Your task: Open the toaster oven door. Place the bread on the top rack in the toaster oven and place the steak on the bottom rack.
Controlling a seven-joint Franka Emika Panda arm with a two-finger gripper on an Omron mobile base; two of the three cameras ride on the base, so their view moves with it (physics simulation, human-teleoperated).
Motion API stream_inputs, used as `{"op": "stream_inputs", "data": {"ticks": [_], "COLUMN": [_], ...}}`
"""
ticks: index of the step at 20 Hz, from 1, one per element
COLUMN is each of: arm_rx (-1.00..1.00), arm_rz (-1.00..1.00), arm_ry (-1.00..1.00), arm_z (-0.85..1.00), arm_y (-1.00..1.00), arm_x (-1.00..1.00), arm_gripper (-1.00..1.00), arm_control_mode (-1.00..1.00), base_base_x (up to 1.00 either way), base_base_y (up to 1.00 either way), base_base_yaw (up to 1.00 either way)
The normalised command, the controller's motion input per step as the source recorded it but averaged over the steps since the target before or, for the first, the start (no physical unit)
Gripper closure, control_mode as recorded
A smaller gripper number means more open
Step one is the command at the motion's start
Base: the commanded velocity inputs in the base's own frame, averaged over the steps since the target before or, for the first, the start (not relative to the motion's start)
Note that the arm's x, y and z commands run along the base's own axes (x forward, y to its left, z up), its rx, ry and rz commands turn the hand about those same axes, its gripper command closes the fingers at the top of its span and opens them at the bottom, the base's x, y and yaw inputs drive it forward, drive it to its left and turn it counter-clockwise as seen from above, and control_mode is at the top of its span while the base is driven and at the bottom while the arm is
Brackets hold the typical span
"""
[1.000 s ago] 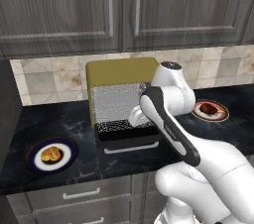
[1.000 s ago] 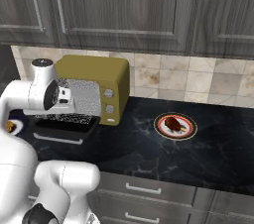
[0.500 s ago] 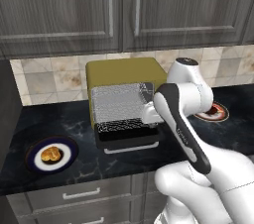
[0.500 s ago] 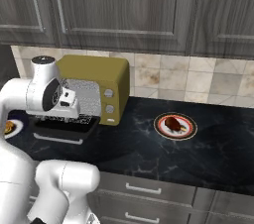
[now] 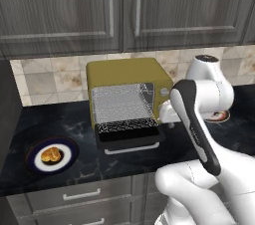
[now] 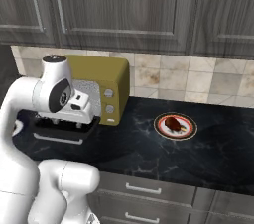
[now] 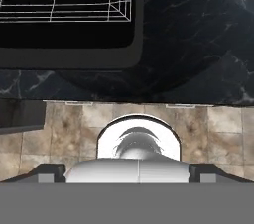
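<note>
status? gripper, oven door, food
Gripper open, empty, beside toaster oven. Toaster oven door down, open. Bread on its plate, steak on its plate, neither loaded. Nothing blocking cavity.

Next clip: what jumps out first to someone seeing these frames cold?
The olive-yellow toaster oven at the back of the dark counter, its door folded down flat with a wire rack showing inside. The white arm's gripper sits open beside the oven's knob panel. The bread waits on a plate to the oven's left, the steak on another to its right.
</note>
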Motion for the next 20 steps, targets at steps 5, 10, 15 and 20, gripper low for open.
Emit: {"op": "stream_inputs", "data": {"ticks": [5,10,15,20], "arm_rx": [-0.03,-0.04,-0.08,-0.11], "arm_rz": [-0.09,-0.07,-0.02,0.01], "arm_ry": [0.07,0.05,0.0,0.0], "arm_z": [0.03,0.0,-0.03,-0.15], "arm_y": [-0.55,-0.55,-0.57,-0.58], "arm_x": [-0.09,-0.03,0.02,0.13], "arm_gripper": [-1.0,-1.0,-1.0,-1.0], "arm_control_mode": [-1.0,-1.0,-1.0,-1.0], "base_base_x": [0.0,0.0,0.0,0.0], "base_base_y": [0.0,0.0,0.0,0.0], "base_base_yaw": [0.0,0.0,0.0,0.0]}}
